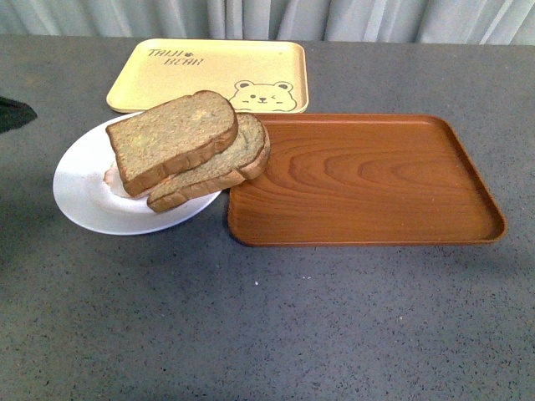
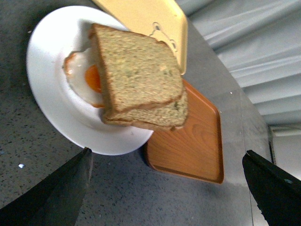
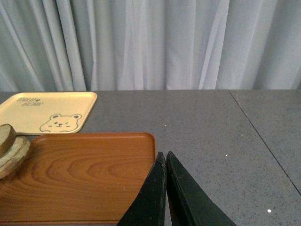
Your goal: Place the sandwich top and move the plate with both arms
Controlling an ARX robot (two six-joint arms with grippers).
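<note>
The sandwich top [image 1: 171, 138], a speckled brown slice, lies skewed on a lower slice [image 1: 226, 171] on the white plate [image 1: 79, 188] at the table's left. In the left wrist view the sandwich top [image 2: 136, 70] covers part of a fried egg [image 2: 80, 73] on the plate [image 2: 51, 89]. My left gripper [image 2: 167, 151] is open and empty, hovering above the table near the plate's edge, its fingers [image 2: 61, 188] wide apart. A dark bit of the left arm [image 1: 12, 113] shows at the front view's left edge. My right gripper [image 3: 165, 153] is shut and empty beside the wooden tray's corner.
A brown wooden tray [image 1: 368, 180] lies right of the plate, touching its edge; the lower slice overhangs its corner. A pale yellow bear tray [image 1: 209, 71] sits behind the plate. A grey curtain [image 3: 150, 42] closes off the far side of the grey table [image 1: 267, 326].
</note>
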